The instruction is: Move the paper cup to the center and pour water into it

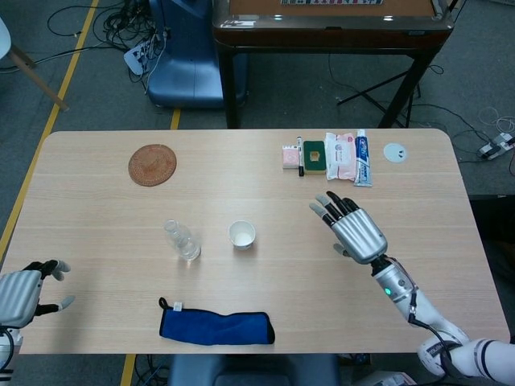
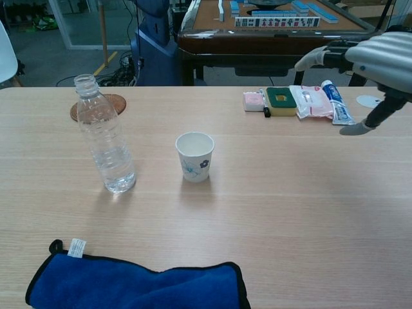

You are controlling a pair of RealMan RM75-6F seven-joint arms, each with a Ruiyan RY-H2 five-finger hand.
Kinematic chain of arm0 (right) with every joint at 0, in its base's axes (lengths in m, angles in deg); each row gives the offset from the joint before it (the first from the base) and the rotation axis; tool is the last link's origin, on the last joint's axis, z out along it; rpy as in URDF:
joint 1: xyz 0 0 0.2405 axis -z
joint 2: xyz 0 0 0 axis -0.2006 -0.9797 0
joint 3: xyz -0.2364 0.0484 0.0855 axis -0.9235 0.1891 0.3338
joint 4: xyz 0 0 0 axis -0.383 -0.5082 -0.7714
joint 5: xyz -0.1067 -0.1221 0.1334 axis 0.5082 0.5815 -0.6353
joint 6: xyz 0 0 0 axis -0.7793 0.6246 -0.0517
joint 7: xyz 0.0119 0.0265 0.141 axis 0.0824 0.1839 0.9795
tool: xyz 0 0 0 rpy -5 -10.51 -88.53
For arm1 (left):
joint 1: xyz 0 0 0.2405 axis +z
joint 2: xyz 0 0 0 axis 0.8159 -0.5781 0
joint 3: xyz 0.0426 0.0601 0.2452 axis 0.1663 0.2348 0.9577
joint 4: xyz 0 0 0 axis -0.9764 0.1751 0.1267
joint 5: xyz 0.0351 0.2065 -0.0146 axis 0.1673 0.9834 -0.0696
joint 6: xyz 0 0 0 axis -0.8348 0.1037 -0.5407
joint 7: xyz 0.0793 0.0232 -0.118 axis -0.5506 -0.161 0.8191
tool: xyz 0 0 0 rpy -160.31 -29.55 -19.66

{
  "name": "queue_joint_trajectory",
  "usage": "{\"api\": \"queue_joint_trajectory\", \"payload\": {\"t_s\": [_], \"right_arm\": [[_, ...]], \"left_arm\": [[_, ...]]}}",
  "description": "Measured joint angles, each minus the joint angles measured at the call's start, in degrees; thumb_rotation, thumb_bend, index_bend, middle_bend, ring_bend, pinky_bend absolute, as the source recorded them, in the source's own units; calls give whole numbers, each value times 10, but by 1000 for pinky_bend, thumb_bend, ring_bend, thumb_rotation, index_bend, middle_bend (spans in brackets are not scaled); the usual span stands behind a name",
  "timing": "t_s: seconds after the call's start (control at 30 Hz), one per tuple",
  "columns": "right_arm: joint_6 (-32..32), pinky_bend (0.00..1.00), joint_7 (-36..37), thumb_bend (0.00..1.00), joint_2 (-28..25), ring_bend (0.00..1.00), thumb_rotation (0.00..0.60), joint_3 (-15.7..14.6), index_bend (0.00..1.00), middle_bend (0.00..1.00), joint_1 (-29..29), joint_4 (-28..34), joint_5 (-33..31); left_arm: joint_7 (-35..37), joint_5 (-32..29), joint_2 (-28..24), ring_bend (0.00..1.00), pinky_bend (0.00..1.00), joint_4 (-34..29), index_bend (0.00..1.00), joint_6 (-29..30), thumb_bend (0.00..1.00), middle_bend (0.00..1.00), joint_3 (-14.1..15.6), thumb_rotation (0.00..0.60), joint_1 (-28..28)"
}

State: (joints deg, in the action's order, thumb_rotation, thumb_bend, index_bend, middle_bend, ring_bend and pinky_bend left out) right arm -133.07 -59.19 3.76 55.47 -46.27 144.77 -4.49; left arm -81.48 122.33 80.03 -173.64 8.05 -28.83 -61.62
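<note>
Leftmost, at the table's 8 o'clock edge, left hand hangs with fingers loosely curled, holding nothing; whether apart or closed, cannot tell. Coaster at 10 o'clock. Bottle upright, uncapped, clear and ribbed, a little water at its base; no label seen. Blue cloth at 6 o'clock, small white tag, writing unreadable. Cup near centre, just right of bottle: white paper, blue floral print, upright, untouched; contents not discernible. Packets and tube at 1 o'clock, print too small to read. Right hand at 3 o'clock of cup, well apart, fingers spread, empty.
</note>
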Motion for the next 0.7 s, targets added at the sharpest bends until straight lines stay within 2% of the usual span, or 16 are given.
{"api": "queue_joint_trajectory", "payload": {"t_s": [0.1, 0.27, 0.47, 0.57, 0.7], "right_arm": [[-38, 274, -6, 50, -28, 69, 600, -16, 222, 154, 39, 17, 5], [-92, 274, 2, 50, -46, 82, 600, -34, 232, 172, 88, 24, 25], [-154, 274, 35, 50, -58, 83, 600, -53, 232, 173, 152, 14, 45], [-182, 274, 53, 50, -60, 83, 600, -59, 232, 173, 181, 4, 54], [-211, 274, 78, 50, -61, 83, 600, -64, 232, 173, 210, -9, 65]], "left_arm": [[4, 1, 3, 418, 632, -2, 409, -7, 63, 524, 0, 600, -4], [2, -5, 4, 413, 632, -11, 386, -29, 63, 524, -4, 600, -19], [-2, -25, 7, 386, 588, -22, 298, -53, 63, 486, -23, 600, -44], [2, -36, 13, 344, 535, -26, 235, -67, 63, 429, -32, 600, -55], [6, -51, 20, 248, 444, -29, 106, -83, 63, 285, -40, 600, -68]]}}
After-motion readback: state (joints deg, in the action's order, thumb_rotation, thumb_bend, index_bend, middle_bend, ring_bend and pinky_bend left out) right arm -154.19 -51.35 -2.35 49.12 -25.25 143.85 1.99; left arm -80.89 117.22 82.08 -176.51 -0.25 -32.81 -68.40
